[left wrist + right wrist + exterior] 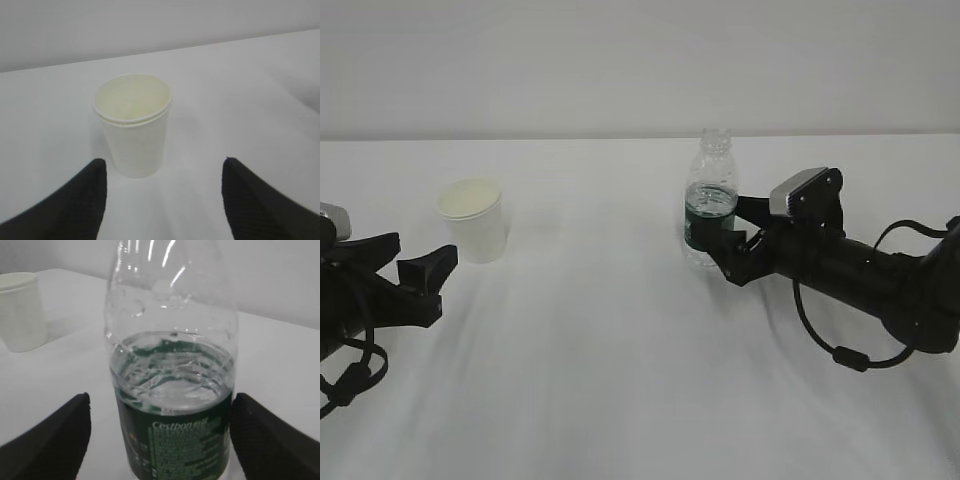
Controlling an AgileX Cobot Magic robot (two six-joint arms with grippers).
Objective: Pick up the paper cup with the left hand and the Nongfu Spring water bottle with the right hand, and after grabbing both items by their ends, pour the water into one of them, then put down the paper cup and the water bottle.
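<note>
The white paper cup (475, 220) stands upright at the left of the table, its cream inside showing. My left gripper (425, 248) is open and empty, just short of it; in the left wrist view the cup (134, 125) stands beyond my spread fingers, with the gripper (163, 162) near its base. The clear bottle (710, 200) with a dark green label stands upright and capless, about half full of water (172, 380). My right gripper (725, 232) is open with its jaws either side of the label; in the right wrist view (161, 397) a gap shows at the left finger.
Everything stands on a white cloth-covered table (620, 380) with a plain pale wall behind. The cup also shows at the far left of the right wrist view (20, 310). A black cable (840, 350) loops under the right arm.
</note>
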